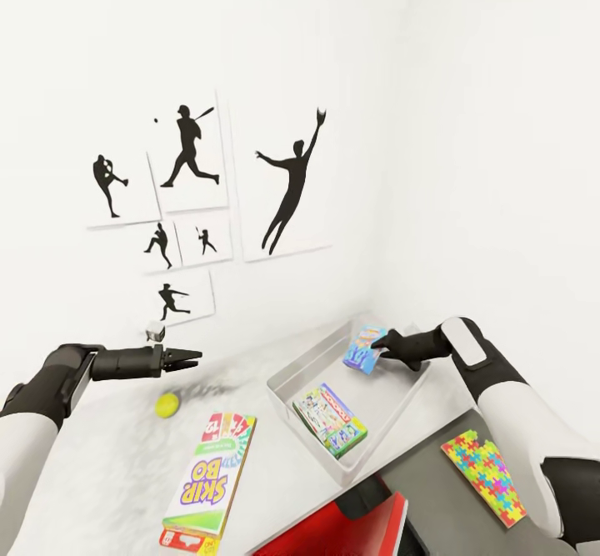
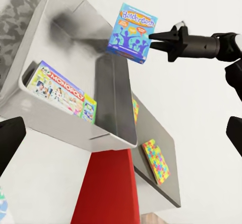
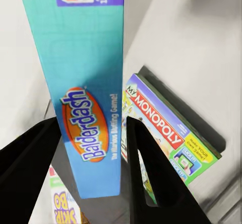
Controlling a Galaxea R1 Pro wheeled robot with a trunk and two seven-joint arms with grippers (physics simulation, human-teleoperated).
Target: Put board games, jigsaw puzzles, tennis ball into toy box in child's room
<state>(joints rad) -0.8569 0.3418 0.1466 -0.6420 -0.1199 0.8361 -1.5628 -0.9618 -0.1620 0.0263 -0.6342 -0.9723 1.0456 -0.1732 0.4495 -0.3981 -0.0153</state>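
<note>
The right gripper (image 1: 381,348) was clamped on the blue Balderdash box (image 1: 363,349), holding it above the far end of the grey toy box (image 1: 304,367). A Monopoly box (image 1: 330,419) lay inside the tray. On the table (image 1: 108,448), the tennis ball (image 1: 167,405) and the Skip-Bo box (image 1: 209,481) sat near the left gripper (image 1: 190,359), whose fingers were wide open, holding nothing. A jigsaw puzzle (image 1: 485,477) lay beside the right arm.

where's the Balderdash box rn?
Head view, right side: the Balderdash box is held in the right hand over the far end of the toy box, beyond the Monopoly box.
</note>
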